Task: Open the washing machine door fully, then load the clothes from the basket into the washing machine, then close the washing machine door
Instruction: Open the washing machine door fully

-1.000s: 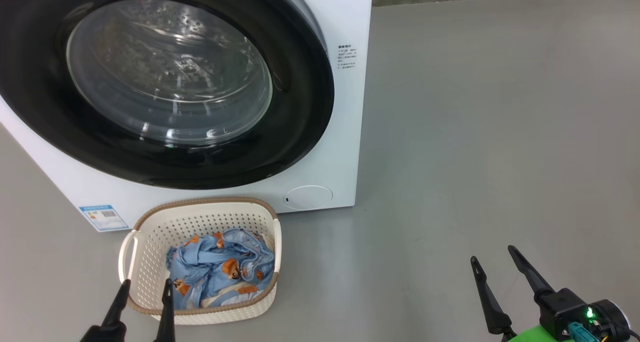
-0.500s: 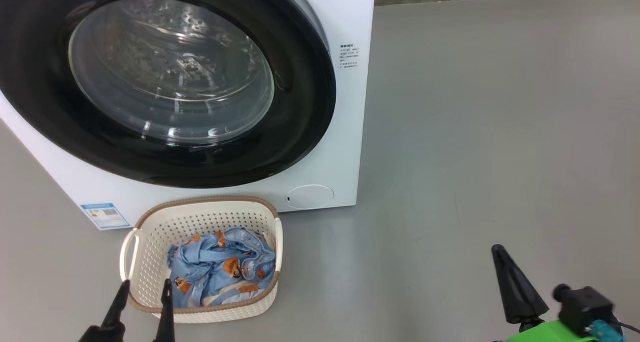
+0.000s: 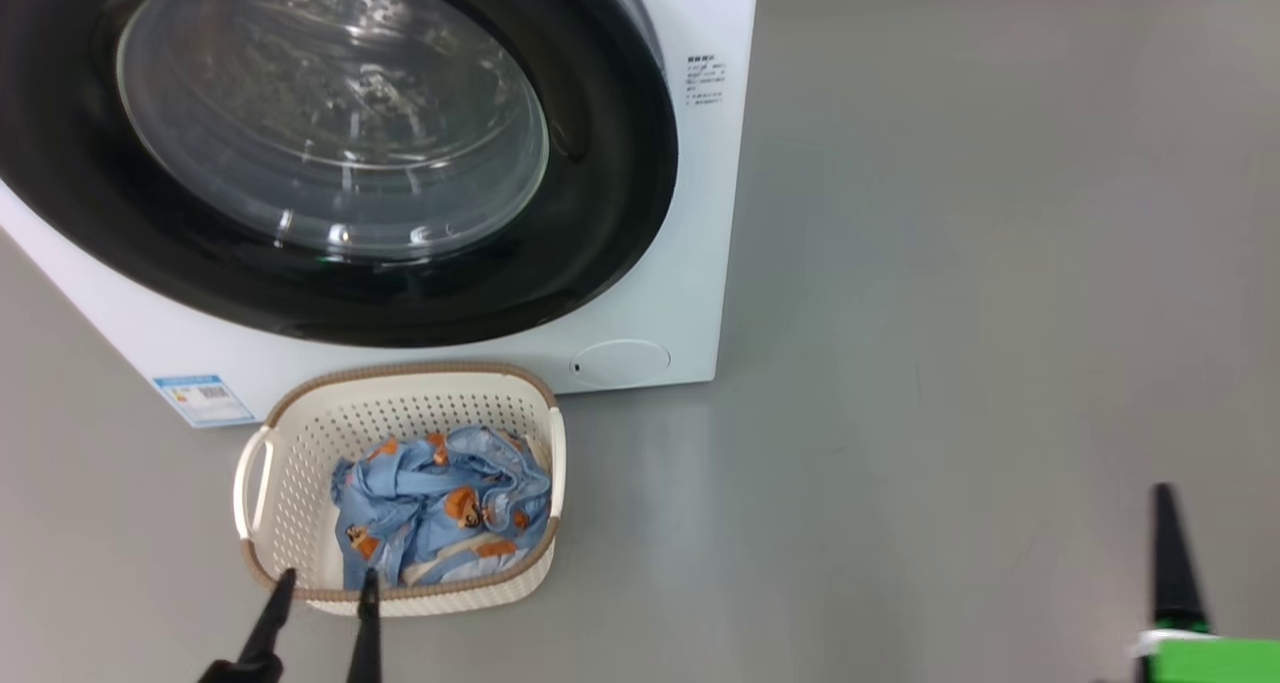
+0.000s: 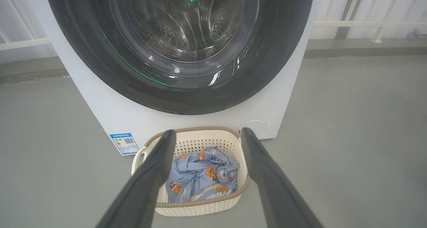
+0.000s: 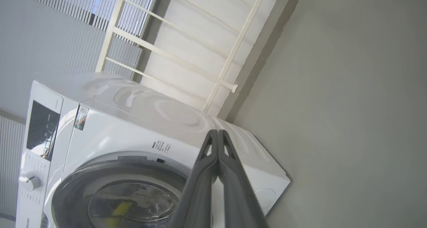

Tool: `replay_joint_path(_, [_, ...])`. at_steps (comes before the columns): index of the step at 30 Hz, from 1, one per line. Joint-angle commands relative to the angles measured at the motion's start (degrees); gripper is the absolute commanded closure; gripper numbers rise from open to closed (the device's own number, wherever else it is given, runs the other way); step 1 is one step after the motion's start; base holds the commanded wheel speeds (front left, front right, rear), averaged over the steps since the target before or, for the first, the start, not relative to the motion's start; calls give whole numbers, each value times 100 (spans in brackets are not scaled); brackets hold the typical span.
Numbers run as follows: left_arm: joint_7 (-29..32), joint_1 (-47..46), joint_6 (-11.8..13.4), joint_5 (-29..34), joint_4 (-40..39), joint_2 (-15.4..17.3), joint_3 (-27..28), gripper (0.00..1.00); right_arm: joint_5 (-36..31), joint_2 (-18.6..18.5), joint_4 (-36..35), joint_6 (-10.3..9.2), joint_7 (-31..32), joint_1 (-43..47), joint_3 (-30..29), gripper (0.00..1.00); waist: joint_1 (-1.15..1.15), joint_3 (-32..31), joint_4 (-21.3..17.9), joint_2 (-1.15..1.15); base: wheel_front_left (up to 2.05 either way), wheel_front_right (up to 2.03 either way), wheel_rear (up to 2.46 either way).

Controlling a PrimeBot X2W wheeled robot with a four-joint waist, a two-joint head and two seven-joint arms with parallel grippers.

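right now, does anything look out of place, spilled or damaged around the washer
Nothing stands out. The washing machine door looks shut and intact, the basket stands upright on the floor before the washing machine, and the clothes lie bundled inside it, none spilled over the rim.

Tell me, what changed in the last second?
The right gripper snapped shut on nothing and swung out to the right. The left gripper stays open by the basket; the clothes still lie in it, and the door is still shut.
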Motion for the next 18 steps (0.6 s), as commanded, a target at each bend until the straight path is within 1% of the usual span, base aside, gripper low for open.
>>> replay_joint_path(1, [-52,-127,9,2,-160,61,120,0,594,-257,-156,9,-46,-268,76,100,0,120,38,0,0,0,0])
replay_joint_path(2, [-52,-127,9,2,-160,61,120,0,594,-257,-156,9,-46,-268,76,100,0,120,38,0,0,0,0])
replay_joint_path(3, [-52,-153,0,11,-172,61,96,0,952,-384,-137,9,-4,-324,38,100,0,176,45,0,0,0,0])
replay_joint_path(5, [-52,-220,-32,44,-212,61,50,0,1634,-599,-81,9,274,-489,-97,100,0,320,66,0,0,0,0])
replay_joint_path(7, [-52,-296,-66,89,-274,61,1,0,2330,-722,69,9,720,-698,-393,100,0,484,100,0,0,0,0])
replay_joint_path(10, [-52,-411,-106,138,-389,61,-106,0,2910,-936,570,9,1397,-1066,-943,100,0,756,185,0,0,0,0])
replay_joint_path(14, [-52,-600,-149,227,-571,61,-219,0,3184,-1241,1244,9,2257,-1597,-1484,100,0,1143,398,0,0,0,0])
replay_joint_path(16, [-52,-691,-162,304,-665,61,-262,0,3180,-1392,1466,9,2633,-1915,-1611,100,0,1362,487,0,0,0,0])
replay_joint_path(18, [-52,-772,-181,349,-738,61,-301,0,3137,-1526,1593,9,3049,-2262,-1615,100,0,1582,557,0,0,0,0])
